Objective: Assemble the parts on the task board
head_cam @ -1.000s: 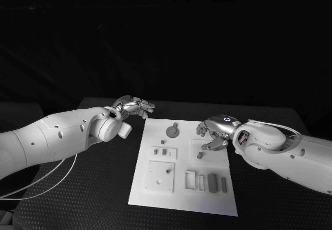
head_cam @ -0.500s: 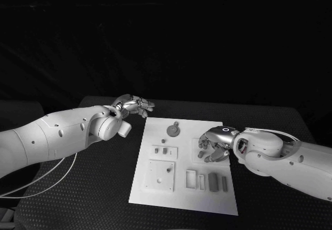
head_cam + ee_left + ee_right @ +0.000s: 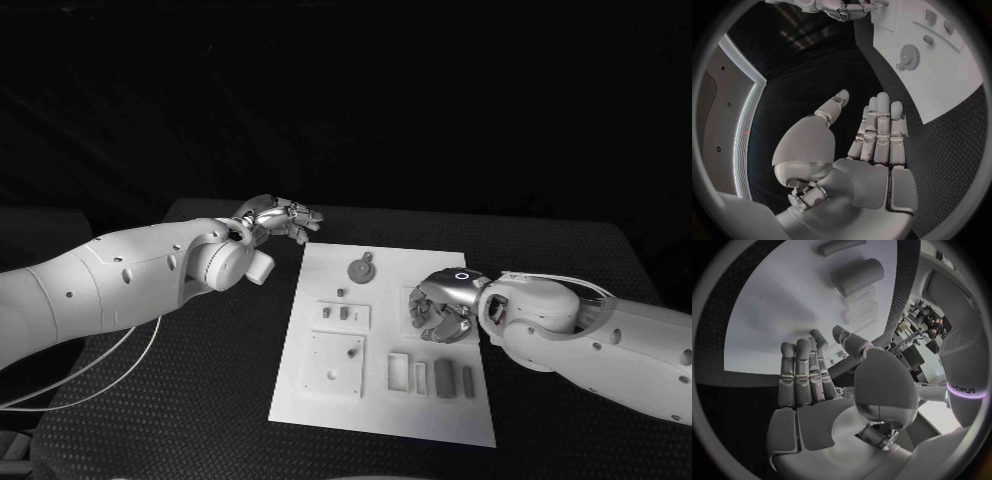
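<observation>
Head view: right hand [image 3: 440, 308] (fingers curled) over task board [image 3: 378, 400]

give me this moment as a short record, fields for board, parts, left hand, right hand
board: white task board lying flat on the black table
parts: small grey pieces on the board, among them a round part near its far end and two long pieces lying flat near its right edge
left hand: left hand off the board's far left corner, over the table, fingers apart, holding nothing
right hand: right hand over the board's right side, fingers pointing down at it, holding nothing
</observation>
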`<action>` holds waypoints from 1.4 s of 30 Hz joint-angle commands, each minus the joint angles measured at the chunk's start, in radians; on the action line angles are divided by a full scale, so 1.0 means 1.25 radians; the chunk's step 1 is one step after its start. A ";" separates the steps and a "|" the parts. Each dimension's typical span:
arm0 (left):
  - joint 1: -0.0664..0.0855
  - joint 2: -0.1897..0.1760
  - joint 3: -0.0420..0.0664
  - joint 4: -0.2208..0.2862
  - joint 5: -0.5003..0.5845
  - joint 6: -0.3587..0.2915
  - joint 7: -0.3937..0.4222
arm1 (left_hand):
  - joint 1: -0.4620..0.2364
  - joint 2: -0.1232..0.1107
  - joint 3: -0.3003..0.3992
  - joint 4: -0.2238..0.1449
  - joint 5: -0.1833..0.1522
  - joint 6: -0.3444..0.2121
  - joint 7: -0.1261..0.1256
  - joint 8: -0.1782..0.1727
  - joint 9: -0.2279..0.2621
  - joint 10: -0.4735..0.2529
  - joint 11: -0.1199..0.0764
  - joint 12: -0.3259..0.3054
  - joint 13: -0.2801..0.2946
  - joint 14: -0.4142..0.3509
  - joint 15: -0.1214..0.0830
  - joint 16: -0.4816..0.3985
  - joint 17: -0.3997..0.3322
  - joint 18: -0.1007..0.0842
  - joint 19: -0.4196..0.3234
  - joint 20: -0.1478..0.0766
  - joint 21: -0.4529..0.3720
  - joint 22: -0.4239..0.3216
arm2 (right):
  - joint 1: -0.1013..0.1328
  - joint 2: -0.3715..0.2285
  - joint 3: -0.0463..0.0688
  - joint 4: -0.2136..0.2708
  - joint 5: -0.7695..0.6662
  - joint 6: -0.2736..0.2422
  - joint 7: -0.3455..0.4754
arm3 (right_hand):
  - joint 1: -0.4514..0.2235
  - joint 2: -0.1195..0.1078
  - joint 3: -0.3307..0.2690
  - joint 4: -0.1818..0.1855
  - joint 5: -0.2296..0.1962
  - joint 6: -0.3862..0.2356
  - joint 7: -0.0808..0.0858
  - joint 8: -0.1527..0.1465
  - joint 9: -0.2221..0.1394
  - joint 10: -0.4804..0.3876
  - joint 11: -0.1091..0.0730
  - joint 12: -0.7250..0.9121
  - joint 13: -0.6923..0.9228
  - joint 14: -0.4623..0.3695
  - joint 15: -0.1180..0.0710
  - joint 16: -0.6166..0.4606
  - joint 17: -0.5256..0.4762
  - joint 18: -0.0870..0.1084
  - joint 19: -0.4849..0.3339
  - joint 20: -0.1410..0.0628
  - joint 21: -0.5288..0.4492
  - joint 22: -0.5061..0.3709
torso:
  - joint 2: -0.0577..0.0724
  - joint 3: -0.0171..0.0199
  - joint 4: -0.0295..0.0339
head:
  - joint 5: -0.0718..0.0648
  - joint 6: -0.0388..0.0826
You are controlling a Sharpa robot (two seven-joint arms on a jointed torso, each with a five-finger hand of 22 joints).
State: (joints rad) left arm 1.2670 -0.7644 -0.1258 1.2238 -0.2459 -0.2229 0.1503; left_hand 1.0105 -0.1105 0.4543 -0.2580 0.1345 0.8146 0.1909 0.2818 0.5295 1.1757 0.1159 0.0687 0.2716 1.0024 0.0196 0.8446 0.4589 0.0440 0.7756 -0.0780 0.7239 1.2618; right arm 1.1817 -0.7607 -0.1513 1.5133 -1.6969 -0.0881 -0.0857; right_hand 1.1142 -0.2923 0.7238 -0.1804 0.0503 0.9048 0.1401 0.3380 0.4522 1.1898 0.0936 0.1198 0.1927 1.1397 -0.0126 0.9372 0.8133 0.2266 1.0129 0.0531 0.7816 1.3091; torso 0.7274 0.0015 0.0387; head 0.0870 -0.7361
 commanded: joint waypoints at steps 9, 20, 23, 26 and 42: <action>0.001 0.001 0.001 0.001 0.001 0.014 0.008 | -0.005 0.006 -0.004 0.001 -0.004 -0.006 0.000 0.003 0.000 -0.001 0.003 0.001 -0.001 0.004 -0.001 -0.003 0.001 0.006 0.006 -0.002 -0.003 0.002 | -0.005 0.018 -0.002 -0.010 -0.037 -0.040 -0.009 | 0.018 0.006 0.031 0.016 -0.002 0.017 0.001 0.010 0.002 0.019 -0.004 0.009 0.005 0.009 -0.007 0.010 -0.005 0.028 0.014 -0.005 0.008 0.011 | 0.000 0.0002 -0.0006 | 0.001 -0.002; 0.001 0.000 0.001 0.002 0.001 0.016 0.007 | -0.007 0.007 -0.004 0.002 -0.004 -0.006 0.000 0.004 0.000 -0.002 0.003 0.001 -0.001 0.004 0.000 -0.004 0.002 0.007 0.007 -0.002 -0.004 0.002 | -0.008 0.026 -0.003 -0.013 -0.059 -0.031 -0.013 | 0.046 0.032 0.072 0.028 -0.002 0.061 -0.012 0.030 0.009 0.064 -0.021 0.028 0.017 0.024 -0.023 0.020 -0.008 0.028 0.030 -0.014 0.020 0.012 | 0.000 -0.0002 -0.0006 | 0.001 -0.003; 0.001 -0.001 0.001 0.003 0.001 0.016 0.007 | -0.007 0.007 -0.005 0.003 -0.004 -0.006 0.000 0.004 0.000 -0.002 0.003 0.001 -0.001 0.004 0.000 -0.004 0.002 0.007 0.007 -0.002 -0.004 0.002 | -0.009 0.027 -0.003 -0.014 -0.065 -0.031 -0.012 | 0.047 0.039 0.077 0.027 -0.002 0.078 -0.018 0.038 0.011 0.080 -0.027 0.036 0.022 0.029 -0.029 0.023 -0.009 0.028 0.035 -0.017 0.025 0.013 | 0.000 -0.0001 -0.0007 | 0.001 -0.004; 0.001 0.000 0.001 0.003 0.001 0.018 0.006 | -0.007 0.007 -0.005 0.003 -0.004 -0.007 0.000 0.004 0.000 -0.002 0.003 0.001 -0.001 0.004 0.000 -0.004 0.002 0.007 0.007 -0.002 -0.004 0.002 | -0.009 0.029 -0.003 -0.014 -0.069 -0.028 -0.010 | 0.051 0.048 0.082 0.024 -0.002 0.094 -0.025 0.045 0.014 0.094 -0.033 0.042 0.026 0.032 -0.035 0.026 -0.010 0.028 0.037 -0.019 0.028 0.014 | 0.000 -0.0003 -0.0005 | 0.001 -0.004; 0.001 0.000 0.001 0.002 0.001 0.017 0.006 | -0.007 0.007 -0.005 0.003 -0.004 -0.007 0.000 0.004 -0.001 -0.002 0.003 0.001 -0.001 0.004 0.000 -0.005 0.003 0.007 0.007 -0.002 -0.005 0.002 | -0.010 0.025 -0.003 -0.016 -0.088 -0.055 -0.035 | 0.046 0.067 0.097 0.007 -0.002 0.121 -0.036 0.055 0.022 0.119 -0.044 0.050 0.038 0.044 -0.045 0.034 -0.012 0.028 0.048 -0.027 0.041 0.013 | 0.000 0.0002 0.0002 | 0.001 -0.006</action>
State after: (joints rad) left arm 1.2670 -0.7663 -0.1259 1.2246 -0.2459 -0.2140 0.1493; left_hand 1.0066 -0.1066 0.4516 -0.2553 0.1345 0.8147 0.1909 0.2818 0.5295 1.1757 0.1155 0.0687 0.2719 1.0024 0.0196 0.8447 0.4616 0.0403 0.7795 -0.0817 0.7239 1.2633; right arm 1.1701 -0.7291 -0.1548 1.4918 -1.7906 -0.1473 -0.1216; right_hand 1.1714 -0.2176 0.8403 -0.1716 0.0493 1.0338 0.1084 0.3979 0.4644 1.3296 0.0391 0.1779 0.2399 1.1912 -0.0640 0.9758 0.7999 0.2268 1.0649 0.0193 0.8258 1.3091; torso 0.7272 0.0012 0.0386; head 0.0871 -0.7447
